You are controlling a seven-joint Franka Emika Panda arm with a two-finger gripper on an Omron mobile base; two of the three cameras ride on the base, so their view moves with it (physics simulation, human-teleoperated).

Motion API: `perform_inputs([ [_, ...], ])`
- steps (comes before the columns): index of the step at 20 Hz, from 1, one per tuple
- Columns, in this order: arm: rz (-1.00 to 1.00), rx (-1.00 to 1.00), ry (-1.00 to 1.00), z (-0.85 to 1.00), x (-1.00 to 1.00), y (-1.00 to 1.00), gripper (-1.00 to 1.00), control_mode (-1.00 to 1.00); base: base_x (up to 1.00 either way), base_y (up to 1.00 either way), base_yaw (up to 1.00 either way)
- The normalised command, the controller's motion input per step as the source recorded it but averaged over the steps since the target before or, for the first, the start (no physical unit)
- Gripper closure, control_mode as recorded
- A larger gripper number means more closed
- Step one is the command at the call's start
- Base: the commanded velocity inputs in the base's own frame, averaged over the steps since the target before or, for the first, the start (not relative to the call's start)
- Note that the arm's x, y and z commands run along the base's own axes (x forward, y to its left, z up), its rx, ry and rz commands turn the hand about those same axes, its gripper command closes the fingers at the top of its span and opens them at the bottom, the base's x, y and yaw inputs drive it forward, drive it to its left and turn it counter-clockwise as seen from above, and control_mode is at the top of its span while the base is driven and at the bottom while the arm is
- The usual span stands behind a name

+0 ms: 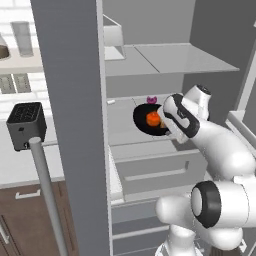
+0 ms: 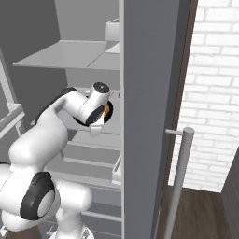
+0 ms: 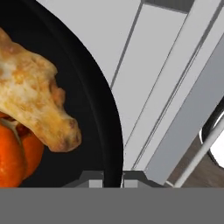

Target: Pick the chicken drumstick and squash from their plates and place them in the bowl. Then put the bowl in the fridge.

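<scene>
The glossy black bowl (image 3: 89,100) holds the golden-tan chicken drumstick (image 3: 30,100), which lies partly over the orange-red squash (image 3: 15,157). My gripper (image 3: 109,180) is shut on the bowl's rim, one fingertip on each side of it. From the left base view, the bowl (image 1: 142,119) with the squash (image 1: 152,118) hangs tilted just above a middle shelf inside the open fridge (image 1: 150,60), with the gripper (image 1: 169,131) at its right edge. In the right base view the hand hides most of the bowl (image 2: 108,114). The plates are out of view.
The fridge door (image 1: 75,125) stands open on the left with its bar handle (image 1: 47,195). Drawers (image 1: 155,175) sit below the shelf. A small purple item (image 1: 152,99) lies behind the bowl. A black toaster (image 1: 27,125) stands on the counter. A brick wall (image 2: 214,93) is on the right.
</scene>
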Motion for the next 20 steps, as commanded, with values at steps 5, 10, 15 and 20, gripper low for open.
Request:
perform_inputs([
  [5, 0.00, 0.06, -0.02, -0.46, 0.43, 0.00, 1.00, -1.00, 0.00, 0.00, 0.00],
  [10, 0.00, 0.00, 0.00, -0.37, 0.44, 0.00, 1.00, -1.00, 0.00, 0.00, 0.00],
  [15, 0.00, 0.00, 0.00, -0.24, 0.54, 0.00, 1.00, -1.00, 0.00, 0.00, 0.00],
  [20, 0.00, 0.00, 0.00, -0.15, 0.63, 0.00, 1.00, -1.00, 0.00, 0.00, 0.00],
])
